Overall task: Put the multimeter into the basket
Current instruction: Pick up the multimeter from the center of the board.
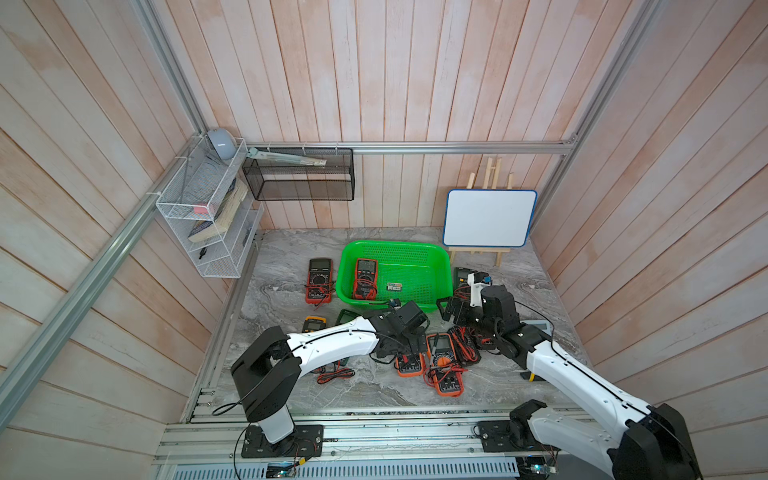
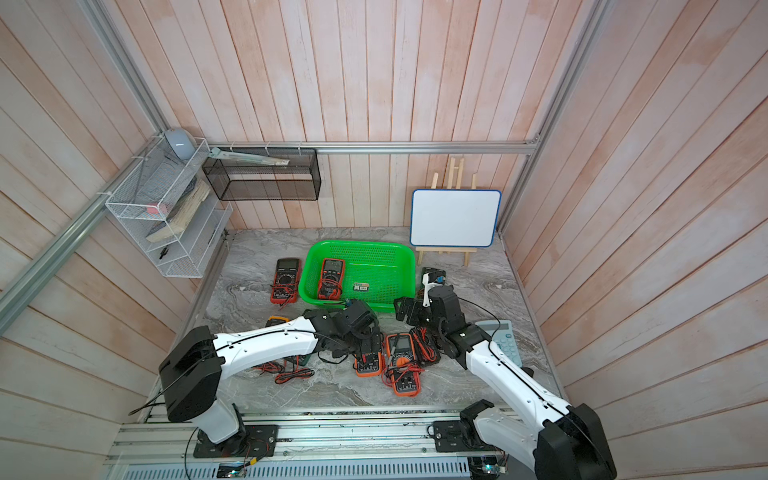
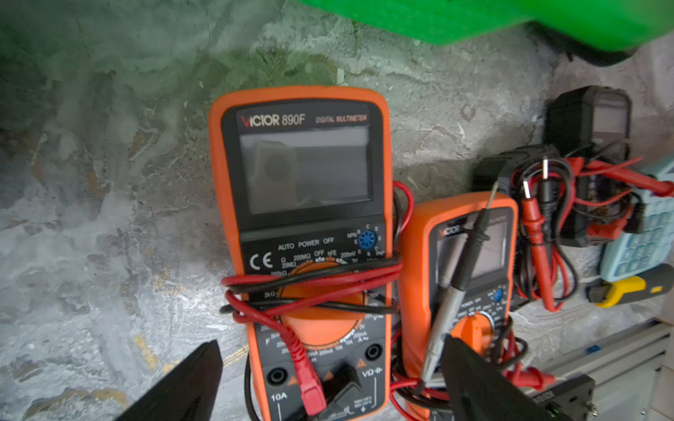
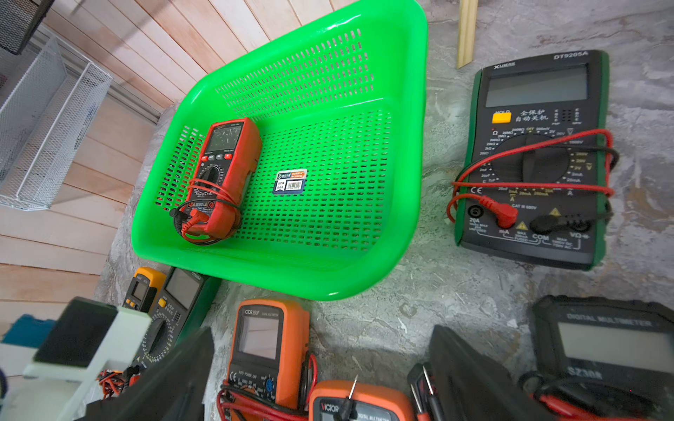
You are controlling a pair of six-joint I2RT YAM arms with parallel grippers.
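The green basket (image 1: 446, 266) (image 2: 411, 266) (image 4: 419, 145) stands at the back middle of the table, with a red multimeter (image 1: 365, 278) (image 4: 219, 175) lying inside along its left wall. In front of it an orange multimeter (image 3: 302, 218) (image 1: 409, 363) (image 4: 266, 346), wrapped in its leads, lies flat. My left gripper (image 3: 332, 368) (image 1: 399, 349) hangs open over that meter's lower end, one finger on each side, not touching it. My right gripper (image 4: 321, 339) (image 1: 451, 311) is open and empty by the basket's front right corner.
A second orange multimeter (image 3: 470, 255) lies right beside the first, amid loose leads (image 1: 465, 345). Other meters: red-black (image 1: 319, 280) left of the basket, dark green (image 4: 532, 160) to its right, yellow (image 1: 313, 324) under my left arm. A calculator (image 2: 505, 340) and whiteboard (image 1: 488, 218) stand right.
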